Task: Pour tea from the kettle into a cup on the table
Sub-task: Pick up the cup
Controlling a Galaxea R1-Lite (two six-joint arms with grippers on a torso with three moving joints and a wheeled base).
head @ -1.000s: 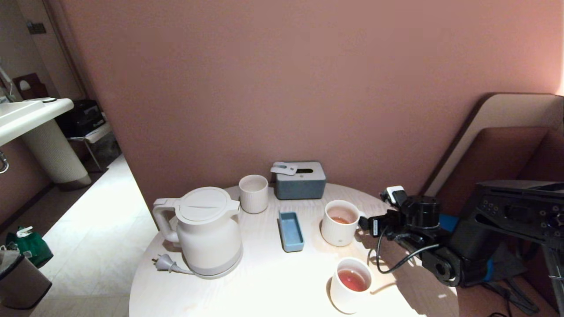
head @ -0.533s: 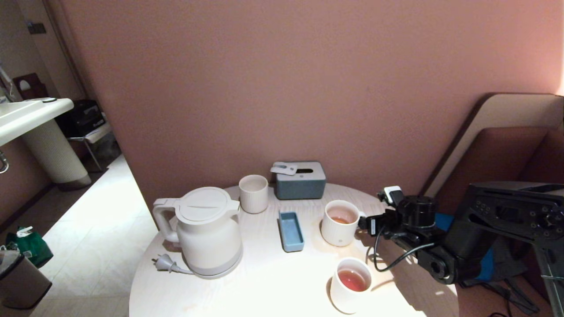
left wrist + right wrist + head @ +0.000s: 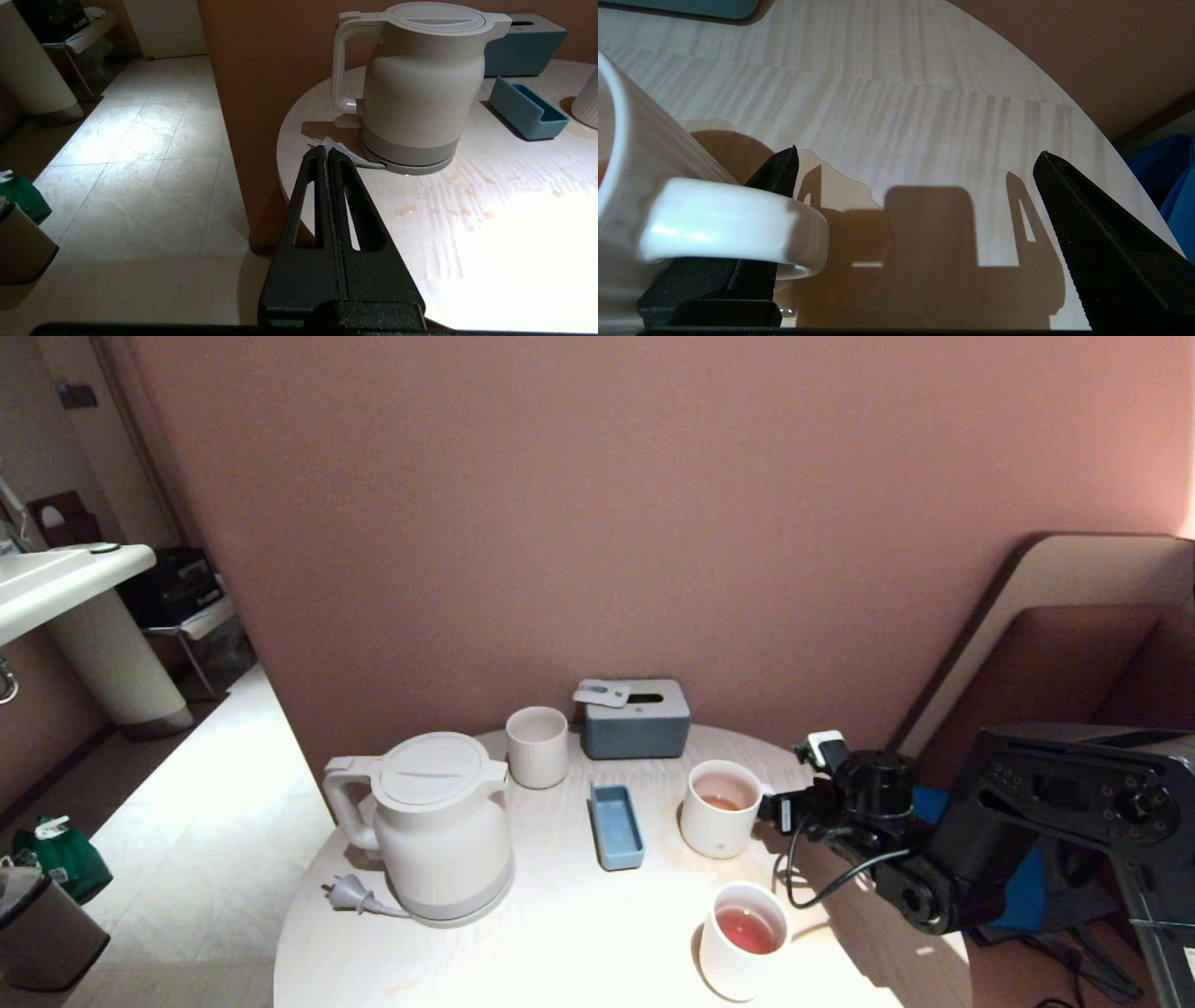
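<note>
The white kettle (image 3: 439, 826) stands on the left part of the round pale-wood table (image 3: 569, 933), lid closed, handle to the left; in the left wrist view the kettle (image 3: 420, 79) is just ahead. The ribbed cup (image 3: 717, 814) with a dark dot holds a little tea (image 3: 721, 801). My right gripper (image 3: 775, 810) is open right beside the cup's ear handle (image 3: 738, 224); one finger (image 3: 782, 170) lies behind the handle, the other finger (image 3: 1092, 233) is far apart. My left gripper (image 3: 327, 150) is shut and empty, off the table's edge.
A plainer white cup (image 3: 742, 943) of reddish tea stands near the front edge. A handleless tumbler (image 3: 537, 747), a grey tissue box (image 3: 637, 719) and a blue tray (image 3: 616, 826) sit further back. The kettle's plug (image 3: 350, 894) lies loose. Tea is spilled (image 3: 836, 200) beside the ribbed cup.
My right arm has crept a little to the left, bringing the open gripper closer to the cup's handle. The kettle, the cups and the left gripper have not moved.
</note>
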